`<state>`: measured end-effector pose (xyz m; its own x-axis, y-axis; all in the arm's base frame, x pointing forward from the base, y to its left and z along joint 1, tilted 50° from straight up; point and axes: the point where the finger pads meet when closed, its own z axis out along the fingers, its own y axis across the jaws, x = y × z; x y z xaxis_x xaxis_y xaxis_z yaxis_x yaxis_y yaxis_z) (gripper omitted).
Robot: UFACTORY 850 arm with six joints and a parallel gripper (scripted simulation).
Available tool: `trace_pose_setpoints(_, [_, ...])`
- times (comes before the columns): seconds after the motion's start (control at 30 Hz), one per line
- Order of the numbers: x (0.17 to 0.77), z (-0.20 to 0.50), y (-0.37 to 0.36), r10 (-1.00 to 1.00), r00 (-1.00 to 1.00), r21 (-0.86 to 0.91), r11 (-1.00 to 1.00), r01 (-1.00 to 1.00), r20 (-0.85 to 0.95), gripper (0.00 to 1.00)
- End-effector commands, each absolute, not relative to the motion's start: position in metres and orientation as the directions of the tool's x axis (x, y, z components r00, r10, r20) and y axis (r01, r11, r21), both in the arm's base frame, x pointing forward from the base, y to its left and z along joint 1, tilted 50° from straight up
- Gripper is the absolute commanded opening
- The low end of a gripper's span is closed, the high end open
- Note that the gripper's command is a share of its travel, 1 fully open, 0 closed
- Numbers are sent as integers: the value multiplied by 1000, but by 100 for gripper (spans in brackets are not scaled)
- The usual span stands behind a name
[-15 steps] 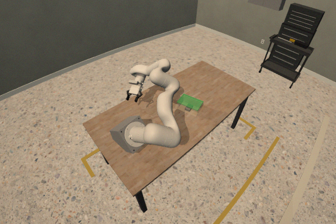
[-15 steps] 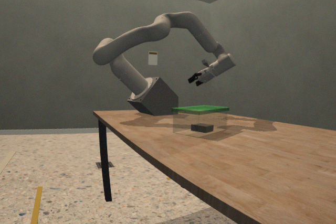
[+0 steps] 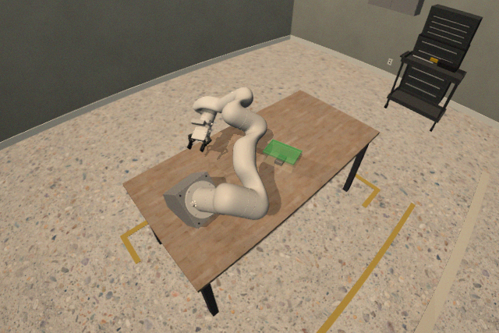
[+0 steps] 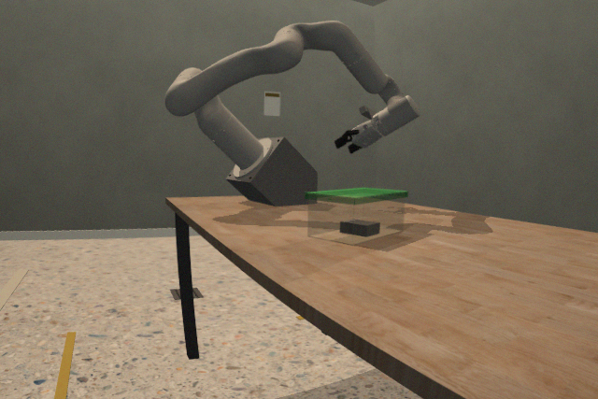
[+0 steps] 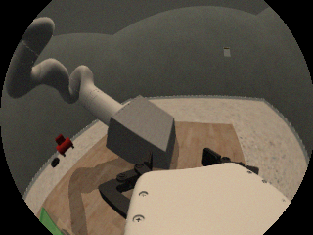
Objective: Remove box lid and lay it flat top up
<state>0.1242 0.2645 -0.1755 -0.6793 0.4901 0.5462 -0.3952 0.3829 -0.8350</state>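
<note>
Over the worktop's (image 3: 322, 128) far-left edge hangs the end effector (image 3: 199, 144), fingers spread wide and holding nothing. It should swing right, level out, and descend squarely onto the green lid (image 3: 282, 151), which caps the clear box (image 4: 333, 222) mid-worktop; inside lies a small dark block (image 4: 360, 227).

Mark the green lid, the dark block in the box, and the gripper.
green lid (image 4: 356, 193), exterior view, middle of its top face
dark block (image 4: 360, 227), exterior view, its front side, inside the clear box
gripper (image 4: 348, 140), exterior view, between its open fingertips
</note>
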Motion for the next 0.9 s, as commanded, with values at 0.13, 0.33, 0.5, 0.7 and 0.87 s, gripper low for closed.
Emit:
trace_pose_setpoints(0.13, [125, -175, 265, 486, -681, -834, 383, -397, 548, 100])
trace_pose_setpoints(0.33, [138, -167, 259, 429, -700, -819, 361, -446, 571, 100])
trace_pose_setpoints(0.5, [170, -150, 247, 288, -726, -779, 293, -554, 625, 100])
trace_pose_setpoints(0.7, [198, -133, 234, 155, -724, -738, 218, -639, 672, 100])
trace_pose_setpoints(0.87, [232, -114, 219, -4, -690, -686, 109, -720, 724, 100])
